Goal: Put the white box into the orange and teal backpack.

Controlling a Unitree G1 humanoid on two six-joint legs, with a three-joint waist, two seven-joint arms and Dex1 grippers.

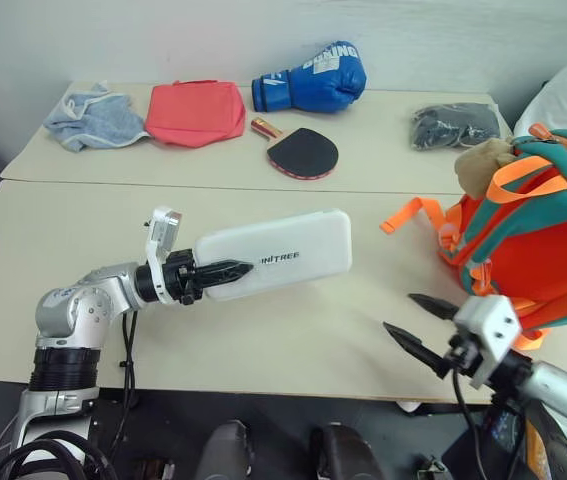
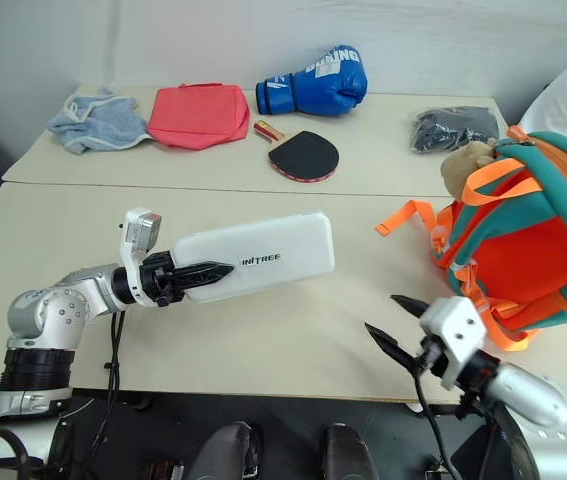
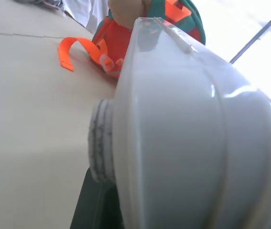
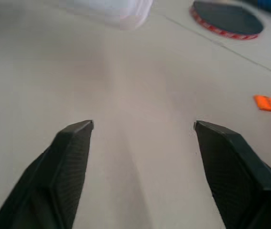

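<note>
- Head views: my left gripper is clamped on the near-left end of the long flat white plastic box with dark lettering, holding it level above the pale tabletop, its free end aimed right. The bright orange fabric backpack with teal trim stands at the right edge, a tan plush toy on its top, an orange webbing strap trailing left. My right gripper hangs near the table's front edge, just left of the backpack, fingers spread and empty. On the far table lie a blue boxing glove, a coral-red pouch and a table-tennis bat.
- Left wrist view: the white box is close up, the backpack beyond it.
- Right wrist view: my two black fingers stand wide apart over bare table.
</note>
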